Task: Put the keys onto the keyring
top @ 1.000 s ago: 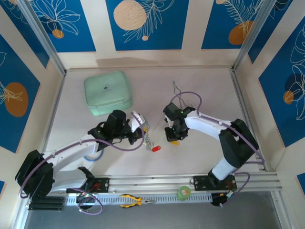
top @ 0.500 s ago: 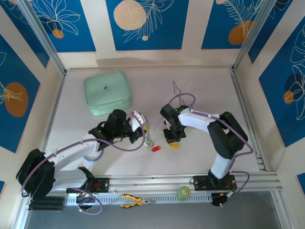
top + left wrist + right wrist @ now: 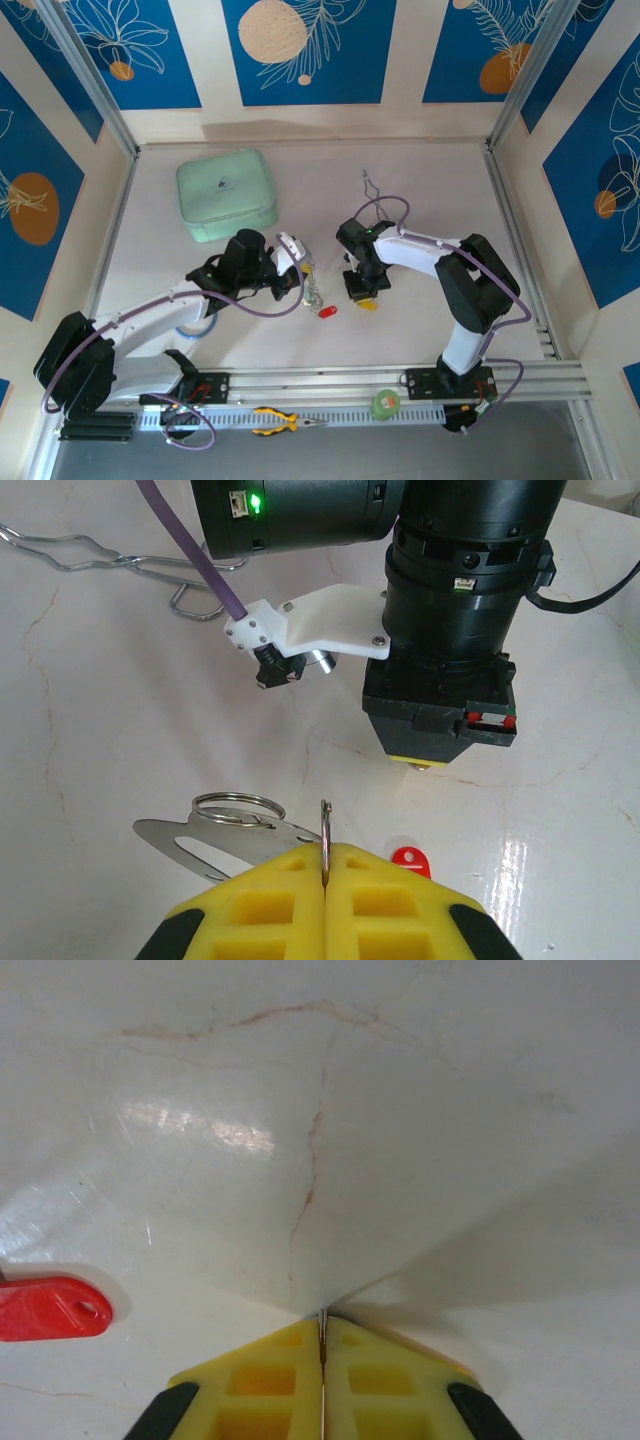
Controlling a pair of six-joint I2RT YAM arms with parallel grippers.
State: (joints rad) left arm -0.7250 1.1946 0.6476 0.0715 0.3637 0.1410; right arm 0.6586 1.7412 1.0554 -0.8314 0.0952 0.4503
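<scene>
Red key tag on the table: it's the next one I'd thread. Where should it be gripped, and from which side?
I'd take the red key tag across its long straight edges, coming straight down from above. It lies flat on the table, ruling out a sideways approach; leave the holed end free for threading.

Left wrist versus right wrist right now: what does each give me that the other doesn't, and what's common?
Left wrist's extras: the left claw shut on the grey keyring, and the silver tongs lying behind. Right wrist's extra: a close view of the thin metal edge between the right claw's fingertips. Both: the red key tag flat on the table, and the right claw, shut, tip down at the surface.
</scene>
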